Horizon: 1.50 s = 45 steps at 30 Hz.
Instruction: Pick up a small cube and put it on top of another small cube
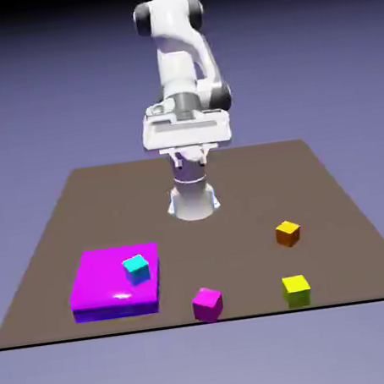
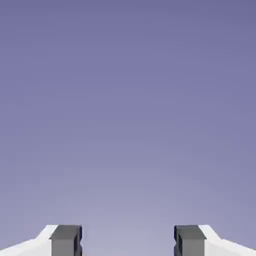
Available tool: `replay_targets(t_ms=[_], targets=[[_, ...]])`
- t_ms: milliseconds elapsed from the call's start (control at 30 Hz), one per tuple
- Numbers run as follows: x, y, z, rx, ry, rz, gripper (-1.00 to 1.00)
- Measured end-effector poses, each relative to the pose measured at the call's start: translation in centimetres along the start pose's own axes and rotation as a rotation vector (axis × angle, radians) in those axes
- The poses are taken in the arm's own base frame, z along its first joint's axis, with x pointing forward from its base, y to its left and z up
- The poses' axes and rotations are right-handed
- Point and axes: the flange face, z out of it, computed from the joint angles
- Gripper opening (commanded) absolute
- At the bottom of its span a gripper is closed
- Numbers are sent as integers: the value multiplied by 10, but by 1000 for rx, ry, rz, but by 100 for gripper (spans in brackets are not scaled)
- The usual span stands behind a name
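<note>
Four small cubes show in the exterior view. A cyan cube (image 1: 136,269) rests on a flat magenta block (image 1: 105,285) at the left. A magenta cube (image 1: 207,303) lies near the front edge, a yellow cube (image 1: 296,289) to its right, and an orange cube (image 1: 287,233) behind the yellow one. My gripper (image 1: 189,156) hangs high above the table's far middle, well away from every cube. In the hand view its grey fingertips (image 2: 65,240) stand wide apart with only the blue-violet backdrop between them, so my gripper (image 2: 127,241) is open and holds nothing.
The brown table (image 1: 234,224) ends just in front of the magenta and yellow cubes. The robot's white base (image 1: 193,199) stands at the table's middle back.
</note>
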Motion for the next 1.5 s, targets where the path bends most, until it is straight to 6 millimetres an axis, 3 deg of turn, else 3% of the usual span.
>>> replay_targets(t_ms=[400,867,1267,1300,1500], targets=[[9,10,134,-305,-324,284,0],[-30,55,284,-743,-545,527,0],[-71,91,332,-765,-548,533,0],[-73,91,334,-761,-550,534,-100],[-58,83,319,-777,-542,529,-100]])
